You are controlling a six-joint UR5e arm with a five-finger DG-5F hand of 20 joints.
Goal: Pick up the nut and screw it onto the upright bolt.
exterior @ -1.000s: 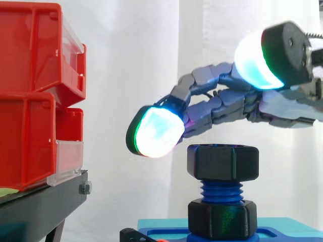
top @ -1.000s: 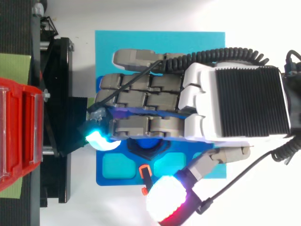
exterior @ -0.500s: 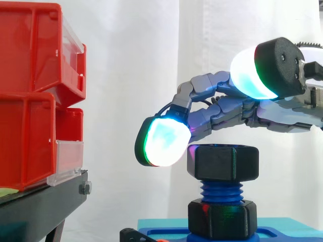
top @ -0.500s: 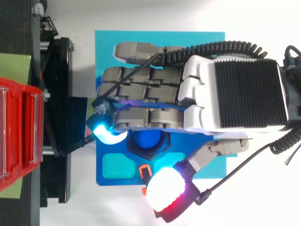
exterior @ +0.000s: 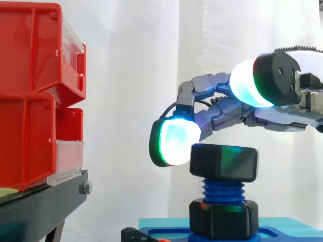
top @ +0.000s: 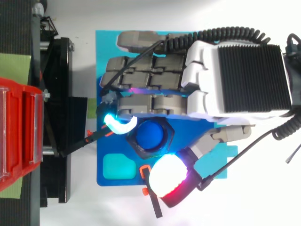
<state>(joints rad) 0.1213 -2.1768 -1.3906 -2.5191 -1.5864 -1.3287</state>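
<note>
The nut [exterior: 223, 162] is sitting on the upright bolt [exterior: 222, 190] (bare thread showing below), so screwing down is remaining. The hand [top: 244, 77] has a fingertip against the nut's side, fingers [exterior: 176, 141] loosely bent, gripping nothing.

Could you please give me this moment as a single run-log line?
nut: on top threads of bolt | lower nut: at bolt base | hand: at nut, grip unclear

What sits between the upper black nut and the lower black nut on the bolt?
Bare blue bolt thread. The side view shows the upper nut and lower nut apart, with exposed turns of thread between them.
</note>
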